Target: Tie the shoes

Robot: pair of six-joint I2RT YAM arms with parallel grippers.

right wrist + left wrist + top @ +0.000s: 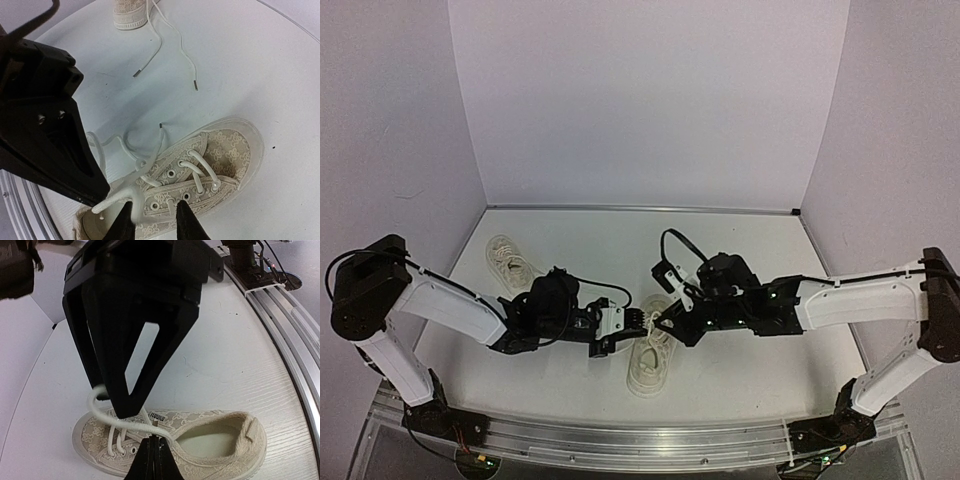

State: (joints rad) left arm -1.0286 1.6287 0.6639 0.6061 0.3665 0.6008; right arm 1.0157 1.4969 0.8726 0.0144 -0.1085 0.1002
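Observation:
A cream low-top shoe (650,352) sits upright at the table's middle; it also shows in the left wrist view (210,445) and in the right wrist view (215,160). My left gripper (632,322) is shut on its white lace (125,424) just above the tongue, fingertips together (154,442). My right gripper (666,322) hovers over the same shoe with its jaws open (154,220); a lace strand (120,196) lies against its left finger. The second shoe (510,262) stands at the back left, untied, and shows in the right wrist view (130,12).
The second shoe's loose laces (165,45) trail across the white table (740,260). The two arms meet head to head over the middle shoe. A metal rail (640,435) runs along the near edge. White walls enclose the back and sides.

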